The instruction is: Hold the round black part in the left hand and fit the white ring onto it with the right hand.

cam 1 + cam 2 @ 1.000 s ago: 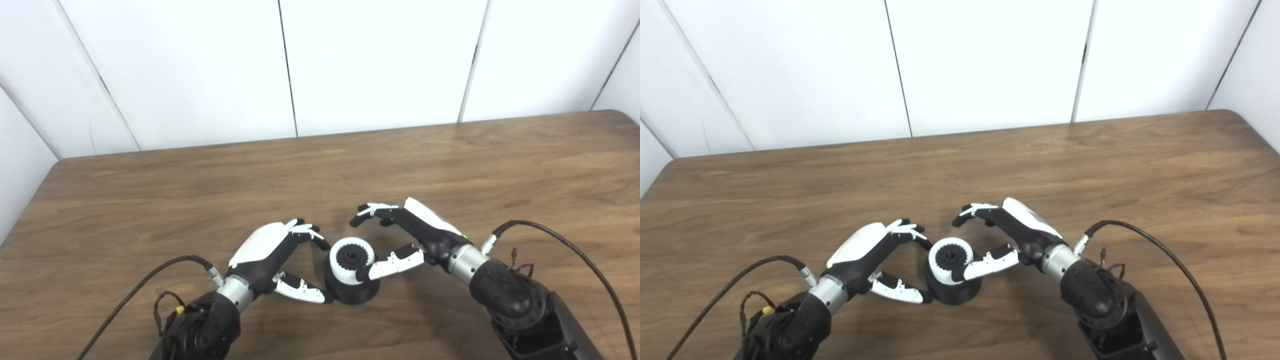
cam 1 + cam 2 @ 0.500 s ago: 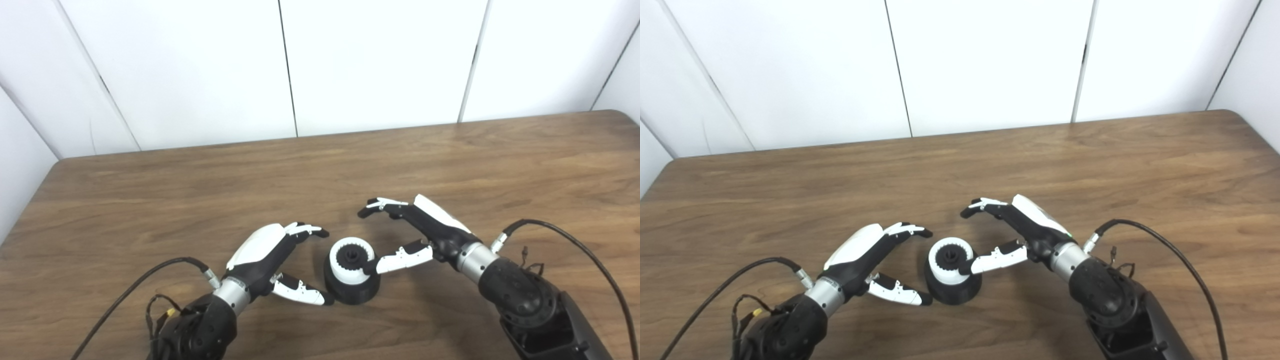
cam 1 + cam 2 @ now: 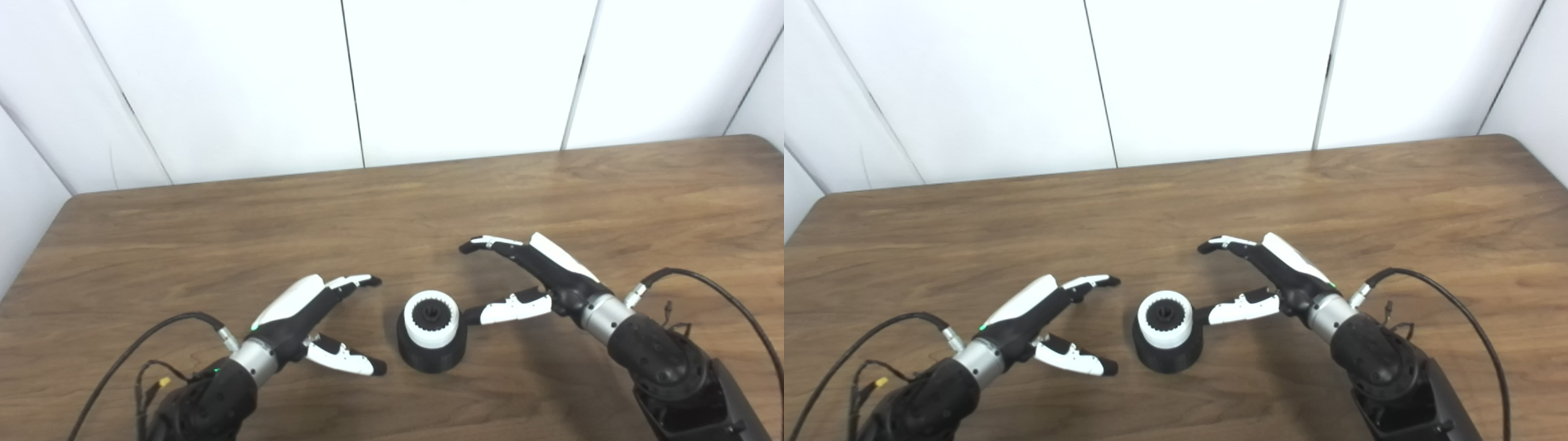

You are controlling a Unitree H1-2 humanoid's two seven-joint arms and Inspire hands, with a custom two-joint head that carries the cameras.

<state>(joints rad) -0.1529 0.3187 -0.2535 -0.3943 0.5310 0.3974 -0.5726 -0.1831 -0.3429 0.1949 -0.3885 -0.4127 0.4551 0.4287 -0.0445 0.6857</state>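
The round black part (image 3: 430, 355) stands on the wooden table (image 3: 392, 208) near the front middle. The white ring (image 3: 432, 317) sits on top of it, its toothed inner edge around a black hub. My left hand (image 3: 309, 312) lies open to the left of the part, with a clear gap between them. My right hand (image 3: 533, 278) is open to the right of the part, thumb tip pointing at the ring but apart from it. Neither hand holds anything.
Black cables (image 3: 716, 288) trail from both wrists across the front of the table. White wall panels (image 3: 429, 79) stand along the table's far edge. Bare wood stretches behind and beside the hands.
Both hands have let go of the part and drawn back, the left one to the left, the right one to the right. The part with the ring has stayed where it was.
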